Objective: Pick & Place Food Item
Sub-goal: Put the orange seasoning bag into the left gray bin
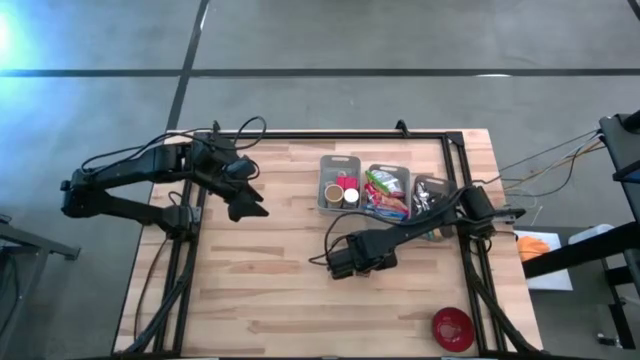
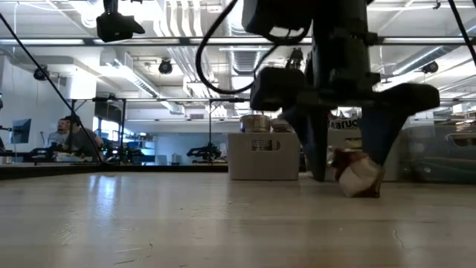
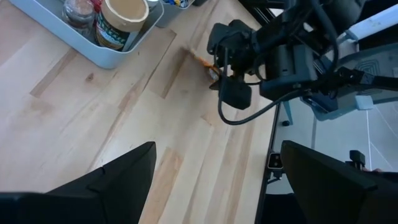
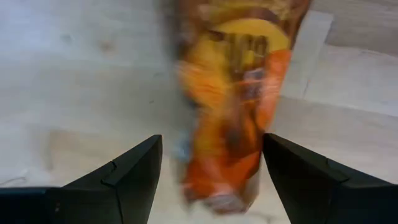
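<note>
**Snack Packet Bracketed, Not Yet Gripped**

Fingers first, from my left arm across. On the left gripper [image 1: 252, 200] they stand spread wide with nothing between them, hanging over bare table [image 1: 260, 290] well off from the work; I read that arm as waiting.

Over to the right gripper [image 1: 345, 264], down low on the boards in front of the grey bin [image 1: 340, 160] that holds jars and packets. Its fingers [image 4: 127, 171] are parted about halfway, one to each side of the snack packet [image 4: 233, 106], which lies on the wood between them. I can't see either finger pressing the wrapper, so I judge this a straddle lined up for a pinch across the packet's narrow width, not a hold.

That packet is orange and yellow with brown at the far end, glossy, crinkled, and blurred in the wrist view. From table level it shows as a small crumpled lump [image 2: 358, 177] resting on the surface between the two dark fingers.
</note>
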Available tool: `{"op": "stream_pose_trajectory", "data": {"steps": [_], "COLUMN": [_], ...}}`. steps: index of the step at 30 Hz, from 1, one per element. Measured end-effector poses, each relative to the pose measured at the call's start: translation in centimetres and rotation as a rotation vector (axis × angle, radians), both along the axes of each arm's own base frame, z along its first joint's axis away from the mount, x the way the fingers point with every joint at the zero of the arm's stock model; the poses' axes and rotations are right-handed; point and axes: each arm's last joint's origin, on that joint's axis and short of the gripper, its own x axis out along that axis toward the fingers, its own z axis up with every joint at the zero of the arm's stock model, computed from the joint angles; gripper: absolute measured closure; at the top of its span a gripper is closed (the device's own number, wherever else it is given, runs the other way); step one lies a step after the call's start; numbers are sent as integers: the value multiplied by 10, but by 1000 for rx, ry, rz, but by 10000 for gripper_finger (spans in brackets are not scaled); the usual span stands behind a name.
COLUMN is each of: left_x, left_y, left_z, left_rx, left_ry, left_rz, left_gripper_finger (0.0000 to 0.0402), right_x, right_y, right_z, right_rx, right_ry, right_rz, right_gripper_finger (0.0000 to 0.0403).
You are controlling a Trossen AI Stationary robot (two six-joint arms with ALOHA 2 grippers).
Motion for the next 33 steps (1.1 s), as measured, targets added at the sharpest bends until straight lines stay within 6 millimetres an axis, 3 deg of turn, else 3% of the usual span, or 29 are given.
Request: {"op": "stream_pose_trajectory", "data": {"steps": [10,22,27,33], "left_x": [0,0,0,7], "left_y": [0,0,0,1], "left_z": [0,0,0,-5], "left_rx": [-3,-3,-8,-49], "left_ry": [-1,-1,0,34], "left_rz": [-3,-3,2,26], "left_gripper_finger": [52,52,52,52], "right_x": [-8,-10,-5,8], "right_y": [-2,-2,5,21], "right_z": [-13,-13,-2,36], "right_rx": [-23,-30,-80,-171], "right_ry": [38,43,-17,-175], "right_rz": [-11,62,168,531], "right_gripper_finger": [145,327,329,314]}}
